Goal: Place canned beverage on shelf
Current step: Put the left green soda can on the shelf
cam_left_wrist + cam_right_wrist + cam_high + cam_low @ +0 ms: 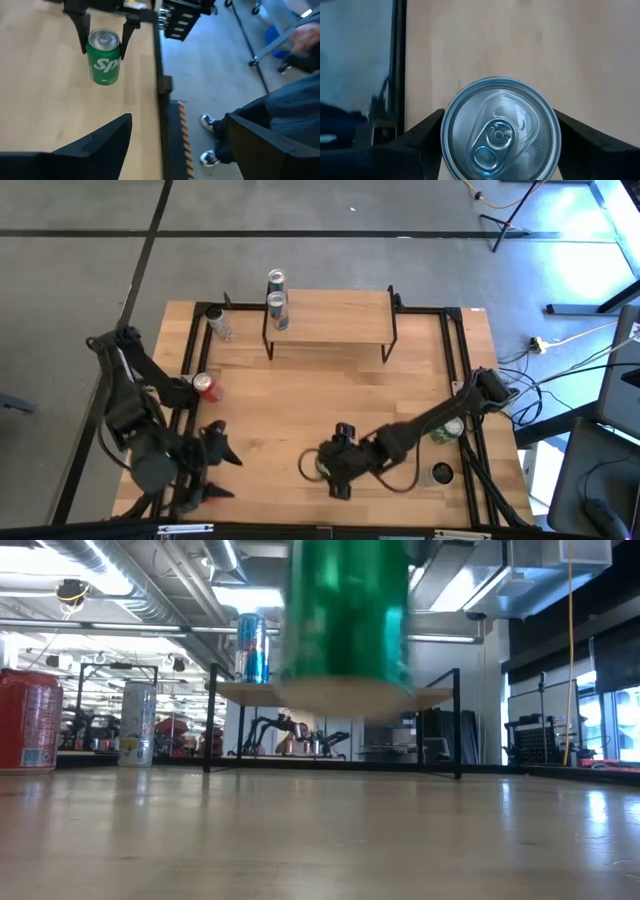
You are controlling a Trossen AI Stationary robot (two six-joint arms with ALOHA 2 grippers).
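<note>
Green canned beverage point(103, 57): upright, silver top with pull tab, lifted clear of the tabletop near the front edge. Shelf point(328, 317): light wood plank on thin black legs, at the table's rear.

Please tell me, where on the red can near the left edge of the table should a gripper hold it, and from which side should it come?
The red can stands upright, so I would grip its round side wall about mid-height, one finger on each side. Coming straight down from above looks best: the table frame rail runs close beside it on the outer side. The left gripper, open, is the nearer one.
</note>
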